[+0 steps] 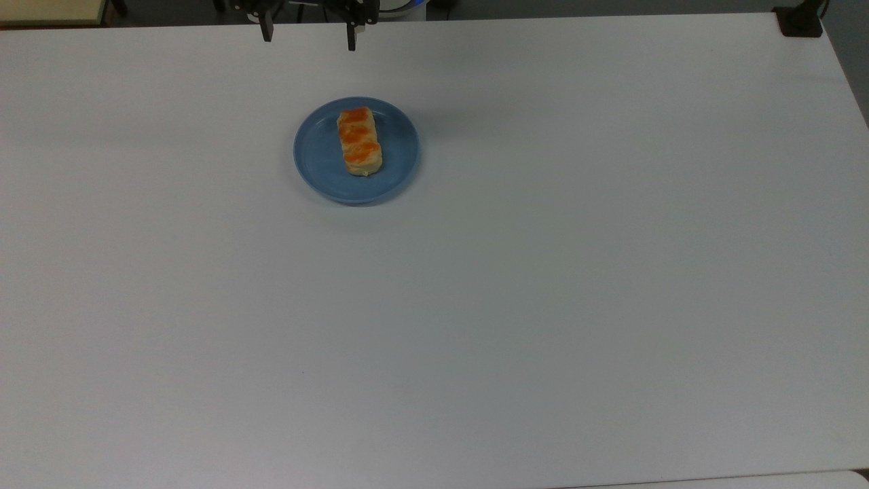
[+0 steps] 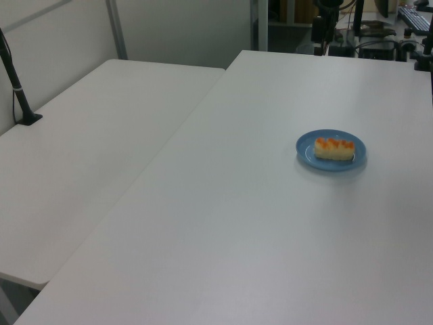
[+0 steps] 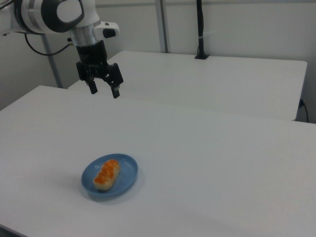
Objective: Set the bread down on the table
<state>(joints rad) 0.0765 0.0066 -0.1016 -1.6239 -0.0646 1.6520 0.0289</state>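
The bread (image 1: 360, 141), a pale-yellow oblong piece with orange-brown humps, lies on a round blue plate (image 1: 319, 153) on the white table (image 1: 475, 305). The left view shows the bread (image 2: 334, 148) on the plate (image 2: 306, 147), and the right view shows the bread (image 3: 107, 174) on the plate (image 3: 126, 173) near the table's front left. My gripper (image 3: 103, 91) hangs open and empty, well above the table and apart from the bread. In the top view the gripper (image 1: 309, 37) is at the upper edge, beyond the plate.
A second white table (image 2: 88, 135) adjoins along the left view's left. A black pole (image 2: 17, 88) stands clamped on it, the same pole (image 3: 200, 29) showing at the right view's back. A black clamp (image 1: 801, 20) sits at the top view's upper right corner.
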